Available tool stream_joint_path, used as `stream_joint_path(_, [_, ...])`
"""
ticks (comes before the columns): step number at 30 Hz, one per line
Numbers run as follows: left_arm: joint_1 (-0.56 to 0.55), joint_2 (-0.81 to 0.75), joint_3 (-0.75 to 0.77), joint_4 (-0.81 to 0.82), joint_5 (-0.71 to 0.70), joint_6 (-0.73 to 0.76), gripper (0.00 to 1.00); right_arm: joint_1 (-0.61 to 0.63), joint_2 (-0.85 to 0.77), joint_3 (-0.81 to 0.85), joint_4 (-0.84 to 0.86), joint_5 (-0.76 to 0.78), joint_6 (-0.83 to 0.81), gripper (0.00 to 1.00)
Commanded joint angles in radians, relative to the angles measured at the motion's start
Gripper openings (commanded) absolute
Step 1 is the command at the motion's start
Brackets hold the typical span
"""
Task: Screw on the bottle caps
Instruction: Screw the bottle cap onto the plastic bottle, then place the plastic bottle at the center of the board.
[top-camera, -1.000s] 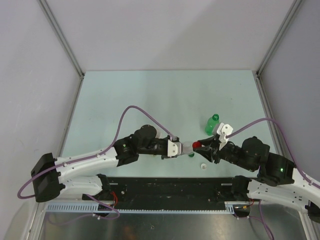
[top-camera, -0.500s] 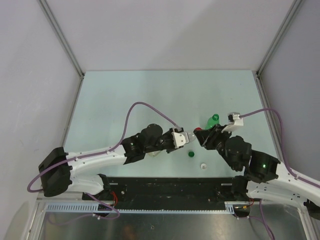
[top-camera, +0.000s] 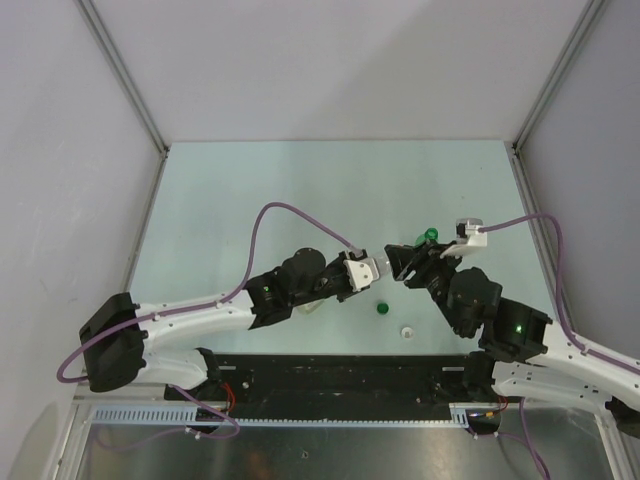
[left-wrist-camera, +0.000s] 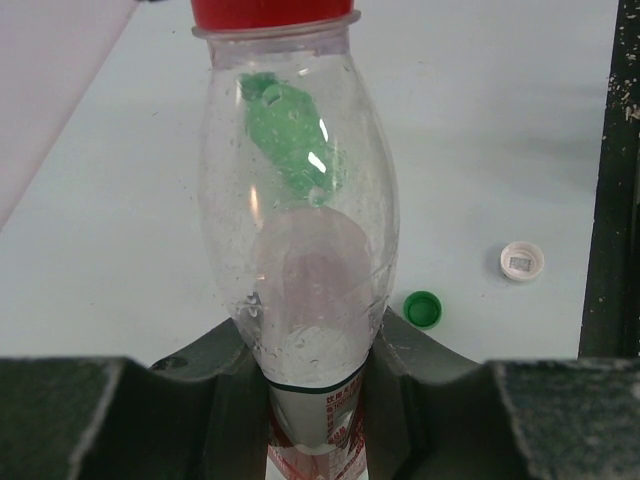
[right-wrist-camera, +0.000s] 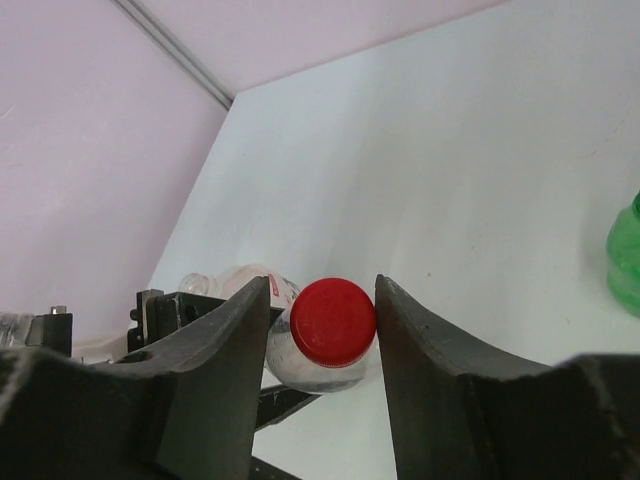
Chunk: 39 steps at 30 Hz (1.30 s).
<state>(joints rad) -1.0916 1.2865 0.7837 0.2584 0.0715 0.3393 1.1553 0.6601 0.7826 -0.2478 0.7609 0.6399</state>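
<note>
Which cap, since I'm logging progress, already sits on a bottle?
The red cap, on the clear bottle; the green cap and white cap lie loose on the table.

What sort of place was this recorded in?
Probably a lab test cell: a pale tabletop boxed in by plain grey panels on metal framing, a left arm and right arm mounted at its near edge, with a green bottle, green cap and white cap as props.
</note>
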Motion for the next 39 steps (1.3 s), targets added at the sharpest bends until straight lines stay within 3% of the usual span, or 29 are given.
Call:
stream_joint_path(1, [-0.011,-0.021,0.039,0.034,0.029,-0.009,0.17,-0.001,0.013,0.007,0.126,0.015,-0.081,0.51])
stream_joint_path(3, [-0.011,-0.021,0.038,0.034,0.036,-0.010,0.17,-0.002,0.028,0.008,0.148,0.013,-0.108,0.47])
stream_joint_path(13, [-0.011,-0.018,0.048,0.044,-0.015,-0.037,0.20,-0.010,0.041,0.009,0.101,-0.008,-0.097,0.48])
stream_joint_path(16, [-0.012,-0.010,0.055,0.045,-0.020,-0.043,0.20,-0.015,0.051,0.009,0.101,-0.017,-0.099,0.42])
stream_joint_path(21, [-0.012,-0.021,0.060,0.046,-0.023,-0.060,0.24,-0.020,0.060,0.009,0.131,-0.034,-0.129,0.21])
stream_joint_path(23, [-0.012,-0.025,0.063,0.047,-0.025,-0.067,0.38,-0.025,0.061,0.009,0.143,-0.031,-0.147,0.09])
stream_joint_path(25, [-0.011,-0.030,0.062,0.047,-0.019,-0.079,0.79,-0.035,0.060,0.009,0.171,-0.023,-0.180,0.02])
stream_joint_path(27, [-0.011,-0.044,0.061,0.047,-0.015,-0.102,0.94,-0.059,0.058,0.013,0.203,-0.008,-0.235,0.01])
stream_joint_path(32, [-0.012,-0.119,0.043,0.047,0.074,-0.155,0.99,-0.162,0.069,0.050,0.276,0.025,-0.363,0.00])
stream_joint_path(39, [-0.011,-0.215,0.012,0.050,0.179,-0.224,0.99,-0.504,0.210,0.112,0.436,-0.012,-0.550,0.00])
